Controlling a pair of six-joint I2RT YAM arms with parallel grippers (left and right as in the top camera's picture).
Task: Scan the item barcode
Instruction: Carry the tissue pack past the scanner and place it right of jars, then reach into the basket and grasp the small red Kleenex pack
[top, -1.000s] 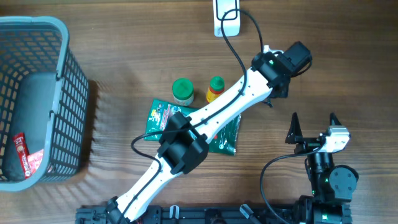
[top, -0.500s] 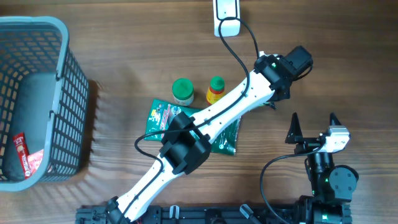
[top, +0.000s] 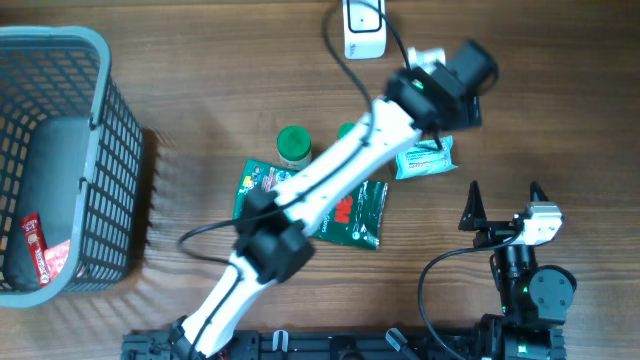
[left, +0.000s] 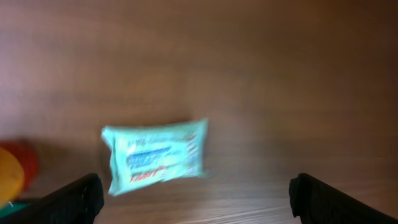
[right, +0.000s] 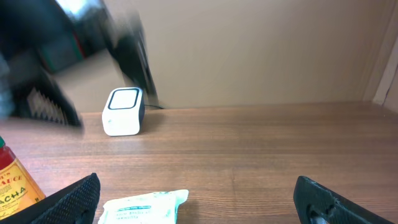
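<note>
The item, a pale green packet (top: 425, 160) with blue and red print, lies flat on the wood right of the bottles. It also shows blurred in the left wrist view as the packet (left: 155, 155), and at the bottom of the right wrist view as the packet (right: 143, 207). My left gripper (left: 196, 200) hangs over it, open, with nothing between the fingers; in the overhead view the left gripper (top: 445, 105) sits between packet and scanner. The white barcode scanner (top: 362, 30) stands at the far edge, and in the right wrist view the scanner (right: 123, 111) faces me. My right gripper (top: 503, 205) is open and empty, near the front right.
A green-lidded jar (top: 293, 147) and a green-capped sauce bottle (right: 12, 180) stand left of the packet. A dark green snack bag (top: 352, 215) lies under the left arm. A grey basket (top: 100, 150) holding a red wrapper fills the left side. The left arm's black cable (top: 395, 45) loops nearby.
My left gripper has opened and let go of the packet, which now lies on the table. The left arm has swung back toward the scanner. The right arm has not moved.
</note>
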